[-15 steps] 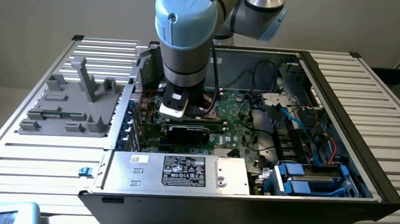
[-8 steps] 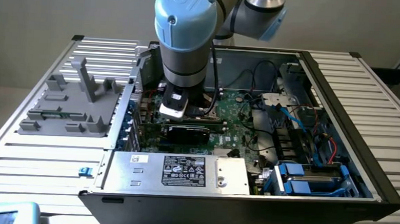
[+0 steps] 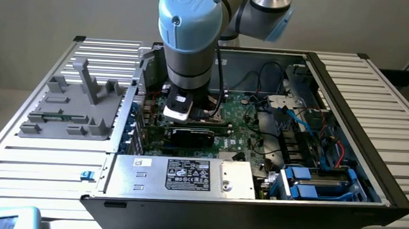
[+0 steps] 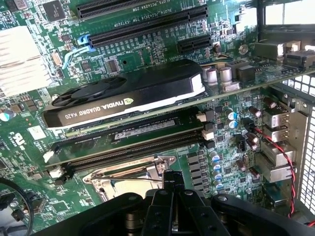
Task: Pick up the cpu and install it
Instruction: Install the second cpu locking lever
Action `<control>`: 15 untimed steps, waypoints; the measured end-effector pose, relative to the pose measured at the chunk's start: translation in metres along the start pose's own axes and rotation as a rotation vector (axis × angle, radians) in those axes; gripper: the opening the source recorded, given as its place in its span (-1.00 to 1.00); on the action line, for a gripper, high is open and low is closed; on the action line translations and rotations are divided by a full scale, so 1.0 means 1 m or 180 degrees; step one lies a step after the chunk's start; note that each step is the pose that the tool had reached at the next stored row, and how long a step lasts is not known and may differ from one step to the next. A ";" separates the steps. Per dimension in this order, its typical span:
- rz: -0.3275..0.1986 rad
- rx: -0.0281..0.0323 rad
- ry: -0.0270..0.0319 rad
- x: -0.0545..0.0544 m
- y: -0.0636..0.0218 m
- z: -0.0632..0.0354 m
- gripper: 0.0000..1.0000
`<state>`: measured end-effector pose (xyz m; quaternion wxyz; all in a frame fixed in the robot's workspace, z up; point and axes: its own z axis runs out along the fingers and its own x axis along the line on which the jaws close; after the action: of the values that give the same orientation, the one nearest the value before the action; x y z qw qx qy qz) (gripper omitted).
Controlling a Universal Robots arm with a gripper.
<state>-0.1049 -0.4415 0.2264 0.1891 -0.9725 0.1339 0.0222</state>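
Black pincer (image 4: 172,189) clenched, fingers together, low over the green motherboard (image 4: 147,44) inside the open black computer case (image 3: 369,170). It sits right at the silver metal socket frame (image 4: 130,174), beside the black memory slots (image 4: 123,147). Can't tell where the cpu is. Black graphics card with fan (image 4: 123,96) stands just past the slots. Case rests on the grey slatted bench (image 3: 41,158).

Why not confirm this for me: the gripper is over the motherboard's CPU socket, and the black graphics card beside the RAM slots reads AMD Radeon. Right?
One thing is wrong. In the wrist view the graphics card reads NVIDIA Quadro K620, not AMD Radeon. The rest stands: the gripper is over the CPU socket, and the card sits beside the RAM slots.
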 end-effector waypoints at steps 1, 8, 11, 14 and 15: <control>0.0001 0.0000 0.0000 0.000 -0.0003 -0.0003 -0.77; 0.0003 0.0000 0.0001 0.001 -0.0017 -0.0016 -0.77; 0.0003 0.0000 0.0001 0.001 -0.0017 -0.0016 -0.77; 0.0003 -0.0001 0.0000 0.002 -0.0010 0.0002 -0.77; 0.0003 -0.0001 0.0000 0.002 -0.0004 0.0016 -0.77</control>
<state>-0.1033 -0.4410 0.2250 0.1889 -0.9725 0.1344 0.0223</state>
